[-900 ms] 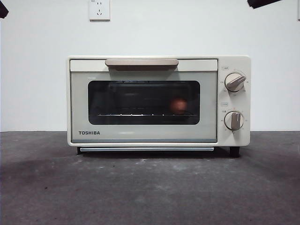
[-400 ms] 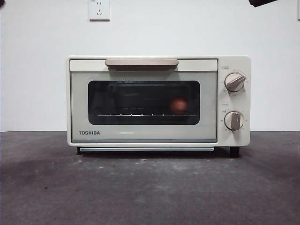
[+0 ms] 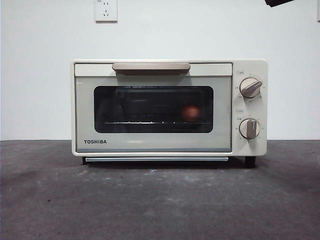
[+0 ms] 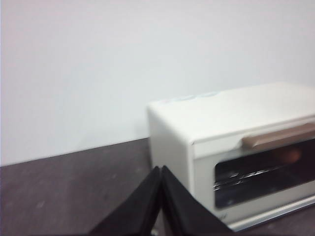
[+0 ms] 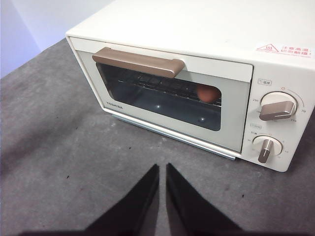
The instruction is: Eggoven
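Observation:
The cream TOSHIBA toaster oven [image 3: 170,107] stands on the dark table with its door shut. The reddish-brown egg [image 3: 190,113] lies on the wire rack inside, seen through the dark glass, on the knob side; it also shows in the right wrist view [image 5: 208,93]. My right gripper [image 5: 162,169] is shut and empty, held above the table in front of the oven [image 5: 197,73]. My left gripper [image 4: 161,170] is shut and empty, off the oven's [image 4: 236,147] side away from the knobs. A black arm tip [image 3: 278,2] shows at the front view's top right corner.
Two knobs [image 3: 250,87] [image 3: 249,128] sit on the oven's right panel, and a brown handle [image 3: 151,67] runs along the door's top. A wall socket [image 3: 106,10] is on the white wall behind. Dark table surface [image 3: 160,200] stretches in front.
The black arm tip at the top left corner has left the front view. The tip at the top right has drawn back a little. Oven and egg have not moved.

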`<state>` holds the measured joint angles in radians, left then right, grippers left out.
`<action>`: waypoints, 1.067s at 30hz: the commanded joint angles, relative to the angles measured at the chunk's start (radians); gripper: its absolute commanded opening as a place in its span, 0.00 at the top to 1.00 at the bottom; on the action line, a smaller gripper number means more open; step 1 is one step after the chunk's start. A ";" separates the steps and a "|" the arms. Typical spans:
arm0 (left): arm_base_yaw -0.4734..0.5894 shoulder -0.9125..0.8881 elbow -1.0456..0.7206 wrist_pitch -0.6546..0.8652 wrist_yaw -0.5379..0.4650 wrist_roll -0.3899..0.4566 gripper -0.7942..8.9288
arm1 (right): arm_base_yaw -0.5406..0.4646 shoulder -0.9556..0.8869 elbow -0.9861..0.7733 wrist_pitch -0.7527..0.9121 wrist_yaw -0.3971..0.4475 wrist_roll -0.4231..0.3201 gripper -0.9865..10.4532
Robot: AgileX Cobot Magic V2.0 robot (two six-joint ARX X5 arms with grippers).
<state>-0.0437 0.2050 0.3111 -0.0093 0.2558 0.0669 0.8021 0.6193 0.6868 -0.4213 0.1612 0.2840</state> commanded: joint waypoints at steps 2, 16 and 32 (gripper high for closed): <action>0.010 -0.063 -0.128 0.010 -0.006 0.019 0.91 | 0.006 0.004 0.003 0.010 0.005 -0.012 0.91; 0.011 -0.202 -0.308 -0.152 -0.007 0.039 0.91 | 0.006 0.004 0.003 0.011 0.005 -0.011 0.91; 0.011 -0.202 -0.308 -0.152 -0.007 0.015 0.91 | 0.006 0.004 0.003 0.031 0.005 -0.011 0.91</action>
<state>-0.0349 0.0051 0.0311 -0.1658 0.2493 0.0872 0.8013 0.6193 0.6868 -0.4038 0.1612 0.2840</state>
